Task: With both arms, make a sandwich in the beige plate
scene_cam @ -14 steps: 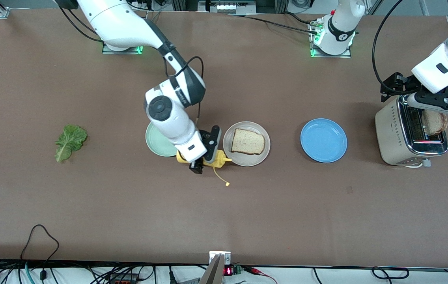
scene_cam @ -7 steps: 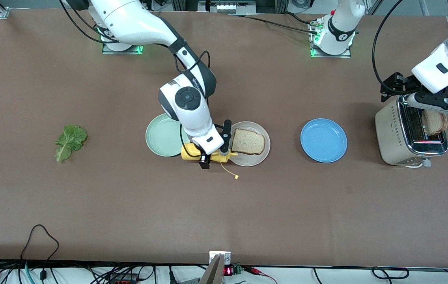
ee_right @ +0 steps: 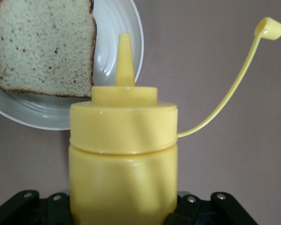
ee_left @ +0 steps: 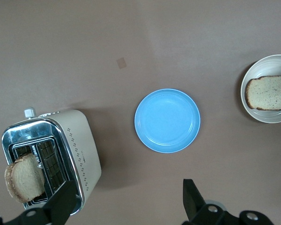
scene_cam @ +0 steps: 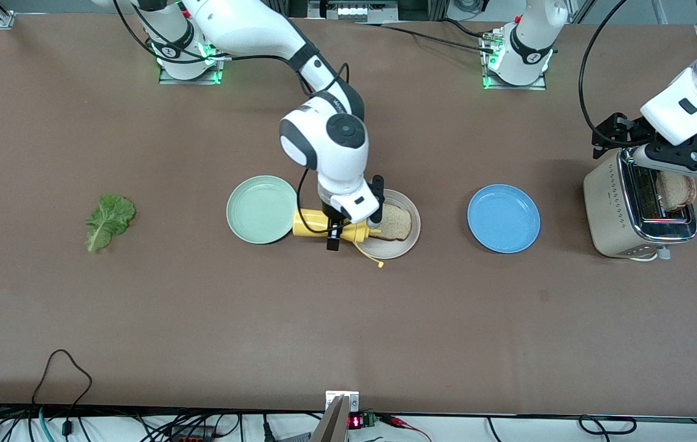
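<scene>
The beige plate sits mid-table with one bread slice on it. My right gripper is shut on a yellow squeeze bottle held sideways, its nozzle over the plate's rim beside the bread. The bottle's cap dangles open on its strap. A second bread slice stands in the toaster at the left arm's end. My left gripper hangs open over the toaster, holding nothing. The lettuce leaf lies at the right arm's end.
A mint-green plate lies beside the bottle's base, toward the right arm's end. A blue plate sits between the beige plate and the toaster. Cables run along the table edge nearest the front camera.
My right arm has carried the bottle from over the mint-green plate's edge toward the beige plate, so its nozzle now reaches the rim. The left arm has not moved.
</scene>
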